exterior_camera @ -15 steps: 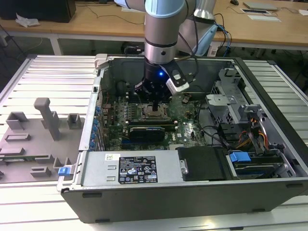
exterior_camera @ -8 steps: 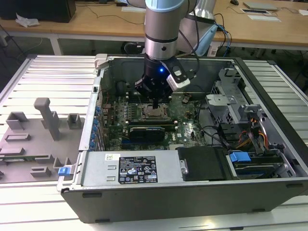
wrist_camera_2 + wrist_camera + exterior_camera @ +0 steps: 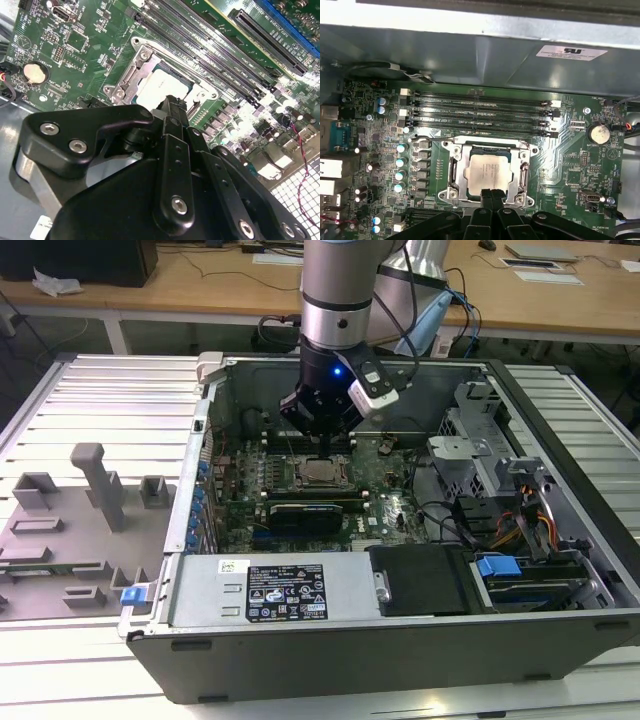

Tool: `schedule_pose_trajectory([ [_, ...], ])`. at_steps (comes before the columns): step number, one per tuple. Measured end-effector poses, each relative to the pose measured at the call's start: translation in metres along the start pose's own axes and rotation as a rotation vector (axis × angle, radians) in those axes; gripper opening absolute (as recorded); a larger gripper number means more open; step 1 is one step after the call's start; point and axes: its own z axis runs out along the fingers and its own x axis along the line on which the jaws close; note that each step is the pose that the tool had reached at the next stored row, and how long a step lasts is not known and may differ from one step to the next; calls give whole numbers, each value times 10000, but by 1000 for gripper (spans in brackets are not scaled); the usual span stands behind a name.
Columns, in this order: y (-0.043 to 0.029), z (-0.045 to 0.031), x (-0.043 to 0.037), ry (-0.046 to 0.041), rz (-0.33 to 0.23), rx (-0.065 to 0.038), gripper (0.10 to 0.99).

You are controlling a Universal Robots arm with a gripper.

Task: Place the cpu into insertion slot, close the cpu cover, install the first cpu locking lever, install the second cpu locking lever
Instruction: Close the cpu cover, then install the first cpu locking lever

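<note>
The cpu [image 3: 487, 172], a dull silver square, lies flat in the insertion slot [image 3: 479, 150] on the green board, whose dark rim shows along one edge of the chip. The silvery cpu cover [image 3: 454, 170] lies down around the chip as a frame. In the second wrist view the cpu [image 3: 159, 82] and the cpu cover [image 3: 131, 75] sit just past my black fingertips. My gripper [image 3: 492, 194] hovers over the socket's edge, shut with nothing between the fingers. In the exterior view the gripper [image 3: 318, 445] hangs just above the cpu [image 3: 320, 472]. I can make out the locking levers.
Long black memory slots [image 3: 480, 112] run beside the socket, toward the case wall [image 3: 470, 55]. A black fan-card [image 3: 318, 512] sits on the socket's other side, with the power supply [image 3: 270, 590] beyond it. A drive cage and cables [image 3: 480, 470] fill the exterior view's right.
</note>
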Motion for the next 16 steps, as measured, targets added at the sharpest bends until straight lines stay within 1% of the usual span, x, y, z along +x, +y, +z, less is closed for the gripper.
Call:
schedule_pose_trajectory([
  [14, 0, 0, 0, 1, 0, 12, 106],
  [16, 1, -28, 1, 0, 1, 13, 106],
])
